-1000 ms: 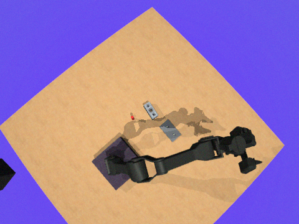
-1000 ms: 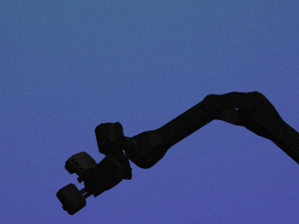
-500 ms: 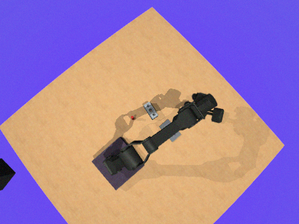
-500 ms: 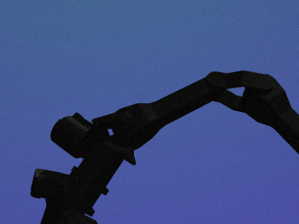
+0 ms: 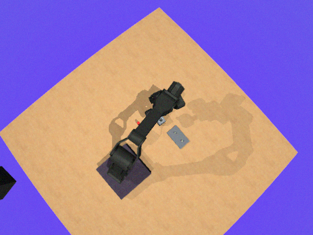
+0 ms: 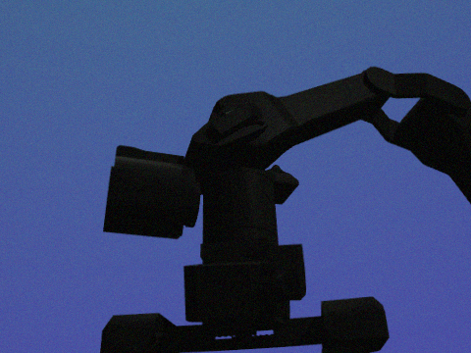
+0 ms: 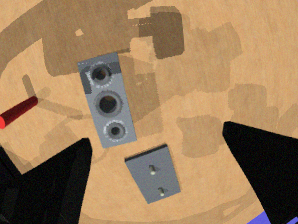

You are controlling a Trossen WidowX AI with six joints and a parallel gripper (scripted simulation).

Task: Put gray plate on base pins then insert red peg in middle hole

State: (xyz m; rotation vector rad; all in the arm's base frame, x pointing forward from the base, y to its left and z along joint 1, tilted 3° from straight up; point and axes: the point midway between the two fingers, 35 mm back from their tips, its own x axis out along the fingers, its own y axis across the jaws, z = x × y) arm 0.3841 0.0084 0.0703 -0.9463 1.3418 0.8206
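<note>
The gray plate (image 5: pixel 162 123) (image 7: pixel 125 112) lies on the table with its three holes facing up, apart from the base. The base (image 5: pixel 178 137) (image 7: pixel 168 175) is a gray slab with two bare upright pins. The red peg (image 5: pixel 138 123) (image 7: pixel 20 111) appears to stand upright, off to the left of the plate in the wrist view. My gripper (image 7: pixel 159 137) is open and empty, above the table; in the wrist view its fingertips sit either side of the plate's lower end and the base. The top view has the arm over part of the plate.
The wooden table top (image 5: pixel 98 88) has the arm's dark mounting block (image 5: pixel 122 192) on it. Arm shadows fall across the table around the parts. A black object (image 5: pixel 4 183) is beyond the left edge. The exterior view shows only the arm against the background.
</note>
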